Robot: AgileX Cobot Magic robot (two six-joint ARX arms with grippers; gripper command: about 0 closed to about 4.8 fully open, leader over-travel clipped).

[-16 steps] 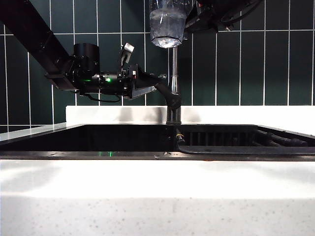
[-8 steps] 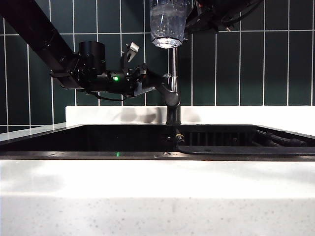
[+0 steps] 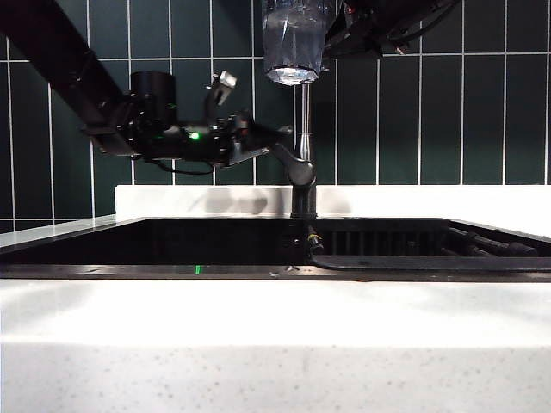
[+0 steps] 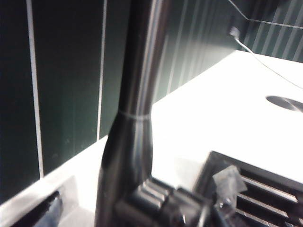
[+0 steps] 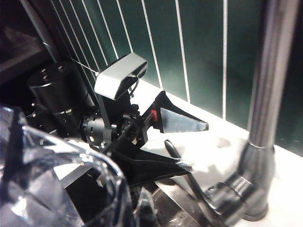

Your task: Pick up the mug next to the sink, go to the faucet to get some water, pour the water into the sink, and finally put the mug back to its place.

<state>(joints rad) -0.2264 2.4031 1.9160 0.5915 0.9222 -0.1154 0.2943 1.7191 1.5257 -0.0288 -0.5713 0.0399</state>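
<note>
- Mug (image 3: 295, 41) hangs high at the top middle of the scene, upright, with water visible inside and its thick base facing down; its long axis runs straight up and down, in line with the faucet pipe.
- Right gripper (image 3: 331, 30), coming in from the upper right, has its fingers clamped on the mug from the right side; in the right wrist view the glass rim (image 5: 57, 156) fills the near corner.
- Faucet (image 3: 303, 142) stands directly under the mug, its slim pipe rising from a short base at the far edge of the sink (image 3: 155, 243); the spout itself is out of view above the frame.
- Lever (image 5: 182, 172) slants up and to the left from the faucet base, so its long axis points towards the left arm.
- Left gripper (image 3: 269, 146) lies just left of the faucet base, level and pointing right, fingers spread wide apart with the lever between them or just beside them; whether a finger touches it I cannot tell.
- Nearer arm to the lever is plainly the left; any move on the water should turn on that arm swinging the lever along its slant, while the right simply holds the mug steady.
- Sink lies below both, well clear of the mug.
</note>
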